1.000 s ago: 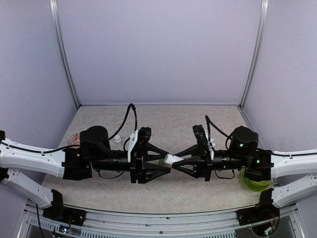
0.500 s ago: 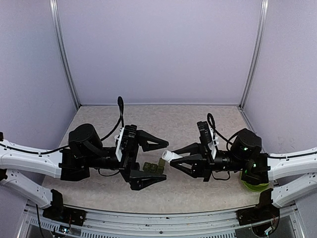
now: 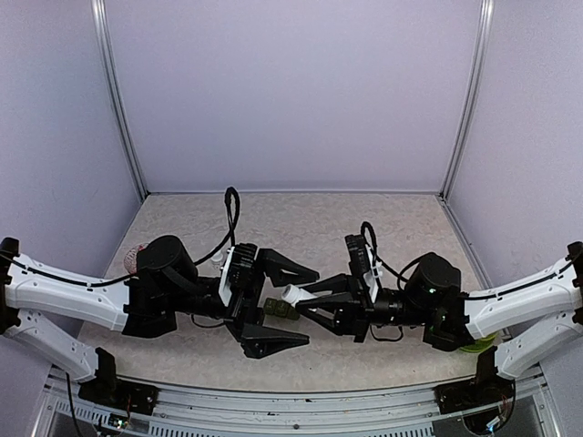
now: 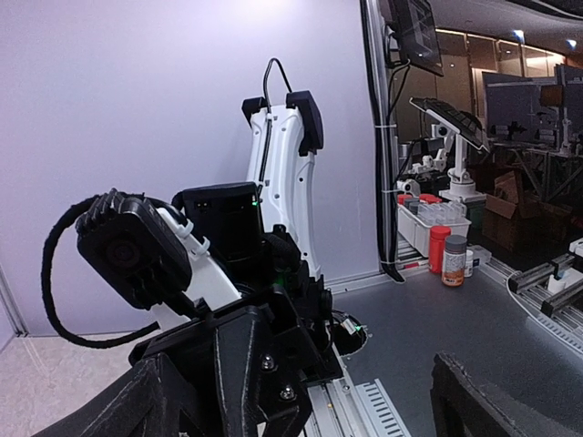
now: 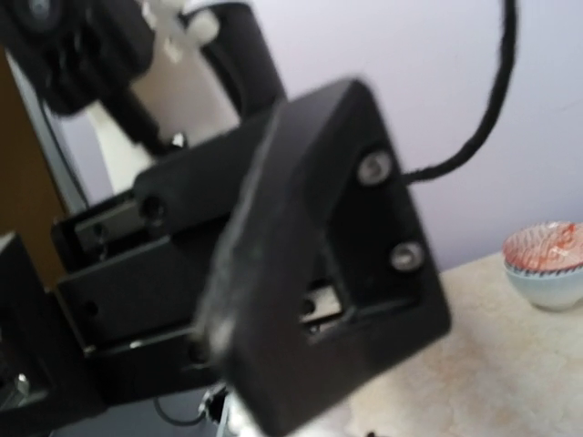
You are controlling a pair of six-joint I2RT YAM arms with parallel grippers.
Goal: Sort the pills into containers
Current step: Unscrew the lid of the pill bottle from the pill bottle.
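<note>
At the far left of the table [image 3: 310, 218], a red-patterned bowl [image 3: 135, 259] sat out beyond my left arm. A small clear bottle [image 3: 216, 258] stood just behind that arm's wrist. I judged both were parked there so the middle stayed free for handling, the bowl probably being one of the places pills go.

My left gripper [image 3: 312, 306] was spread as wide as it goes and held nothing. One finger reached over the centre and the other lay low toward the near edge. From its wrist camera I saw its own two dark fingers [image 4: 155, 401] far apart, with my right arm rising between them. Held that open, it looked ready to take or steady something.

Below and between my two grippers, a low dark green container [image 3: 278, 310] rested on the table. I took it for the thing being filled or emptied, placed where both arms could reach it.

Just above it was a small white piece [image 3: 284, 293], either a cap or the end of a little bottle. My right gripper [image 3: 293, 294] was pressed together on it, pinching it at the tips and pointing it at the open left jaws. Its own camera showed little but the blurred left gripper close up.

A green bowl [image 3: 480, 342] peeked out under my right arm. I could not see any loose pills.
</note>
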